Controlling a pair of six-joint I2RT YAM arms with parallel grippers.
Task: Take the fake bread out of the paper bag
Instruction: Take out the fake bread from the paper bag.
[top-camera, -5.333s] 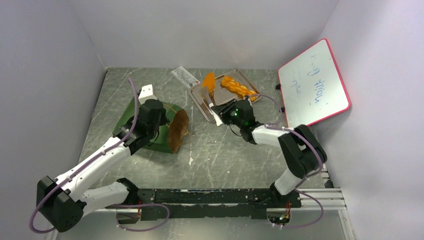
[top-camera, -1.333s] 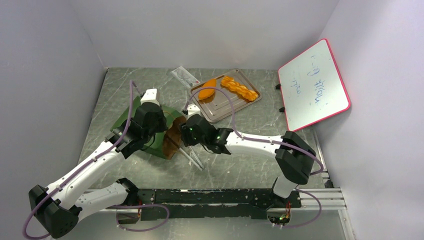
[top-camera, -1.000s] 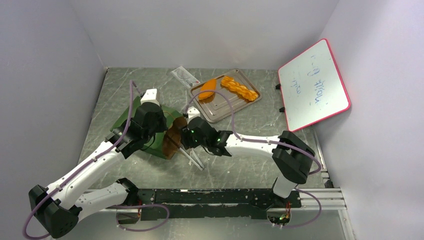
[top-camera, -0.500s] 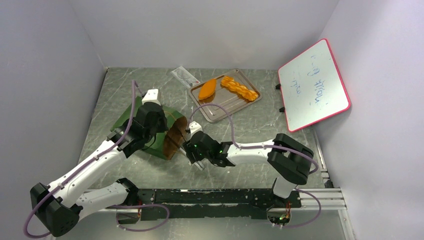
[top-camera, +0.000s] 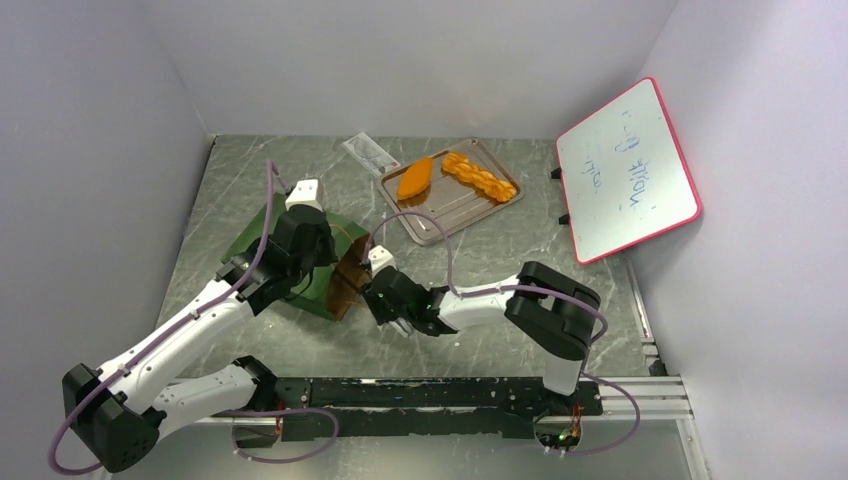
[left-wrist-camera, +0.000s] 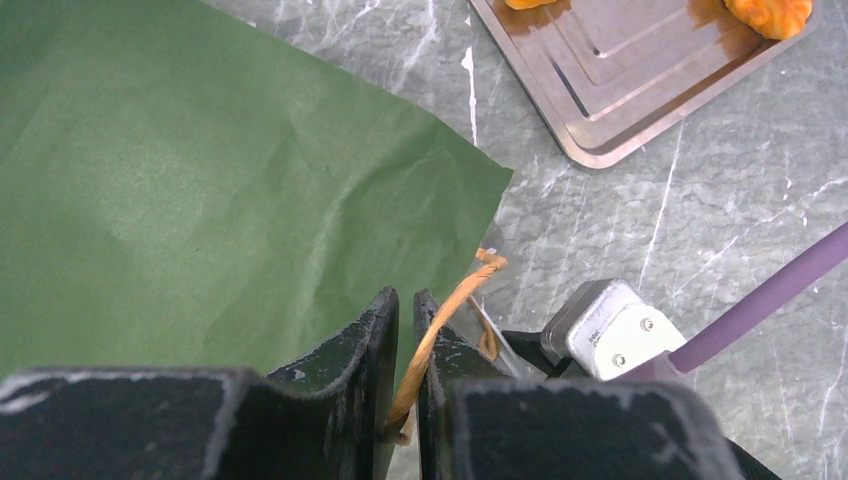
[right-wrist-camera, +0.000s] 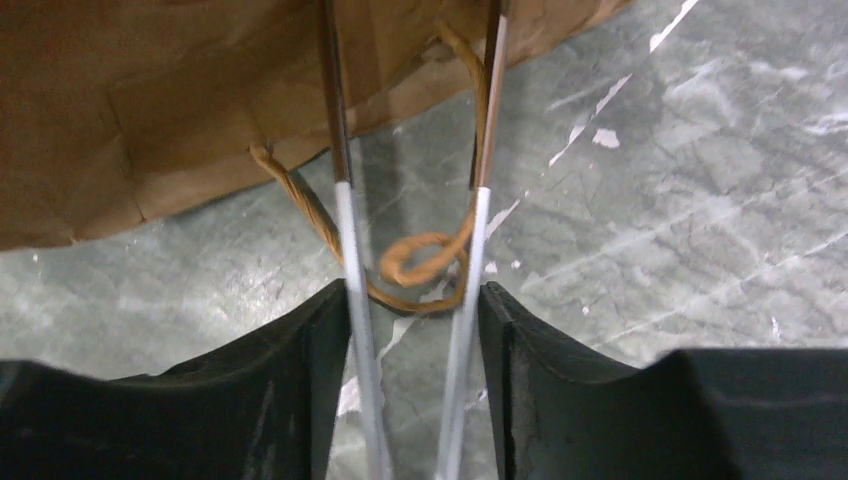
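Gray stone-look table (top-camera: 500, 250), white walls around. Paper bag (left-wrist-camera: 200, 180) lies on side, green outside, brown mouth toward right arm. Left gripper (left-wrist-camera: 405, 300) pinched tight on tan handle (left-wrist-camera: 450, 310), seems to hold mouth up. Right gripper (right-wrist-camera: 412, 295) squeezed on thin metal tongs (right-wrist-camera: 345, 220); tong tips apart, poked into bag mouth. Fake bread: oval loaf (top-camera: 413, 179) and braided stick (top-camera: 480, 176) sit on tray (top-camera: 450, 210); any more inside bag hidden. Bread likely light, hard, smooth, may slip from thin tongs. Best grab across middle, squeeze gently. Bag thin, floppy, tears easy; hold by handle.
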